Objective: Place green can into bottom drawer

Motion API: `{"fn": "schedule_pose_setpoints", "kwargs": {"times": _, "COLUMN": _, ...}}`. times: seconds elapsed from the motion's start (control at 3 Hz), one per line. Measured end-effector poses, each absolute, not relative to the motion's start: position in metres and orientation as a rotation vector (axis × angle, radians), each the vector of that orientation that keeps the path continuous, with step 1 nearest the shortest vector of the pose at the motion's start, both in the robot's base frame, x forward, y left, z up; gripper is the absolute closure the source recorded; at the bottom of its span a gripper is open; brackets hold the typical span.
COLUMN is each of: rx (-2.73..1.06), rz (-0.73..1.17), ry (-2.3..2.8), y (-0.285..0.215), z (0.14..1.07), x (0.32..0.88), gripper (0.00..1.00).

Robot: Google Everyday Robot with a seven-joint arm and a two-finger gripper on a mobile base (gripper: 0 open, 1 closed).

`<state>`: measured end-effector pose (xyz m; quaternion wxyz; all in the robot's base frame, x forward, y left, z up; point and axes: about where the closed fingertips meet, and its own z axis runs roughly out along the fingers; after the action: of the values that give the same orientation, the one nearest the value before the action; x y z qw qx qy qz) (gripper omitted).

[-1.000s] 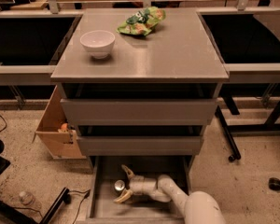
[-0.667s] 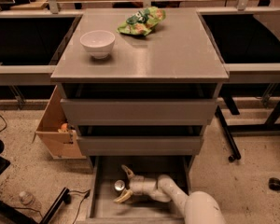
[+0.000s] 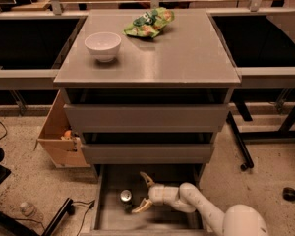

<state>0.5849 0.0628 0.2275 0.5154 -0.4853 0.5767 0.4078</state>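
One high camera, close, facing down at cabinet (image 3: 147,63) front, jaws low in frame, inside bottom drawer (image 3: 115,220)

hand (image 3: 139,193) inside bottom drawer (image 3: 113,220), green can (image 3: 126,196) just left

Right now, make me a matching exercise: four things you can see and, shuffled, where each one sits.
Things:
1. white bowl
2. snack bag
3. green can
4. cardboard box

Places:
A. on the floor, at the picture's left of the cabinet
B. inside the bottom drawer, just beside the open gripper
C. at the back of the cabinet top
D. on the cabinet top, towards the picture's left

Pairs: 1-D, 2-C, 3-B, 4-A
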Motion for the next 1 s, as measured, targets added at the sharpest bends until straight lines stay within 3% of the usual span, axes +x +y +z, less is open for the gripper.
{"fn": "schedule_pose_setpoints", "kwargs": {"times": 0.67, "rx": -1.317, "rz": 0.671, "ry": 1.751, "y": -0.104, "z": 0.298, "x": 0.565, "gripper": 0.0}}
{"fn": "schedule_pose_setpoints", "kwargs": {"times": 1.0, "rx": -1.317, "rz": 0.587, "ry": 1.883, "y": -0.127, "z": 0.346, "x": 0.551, "gripper": 0.0}}
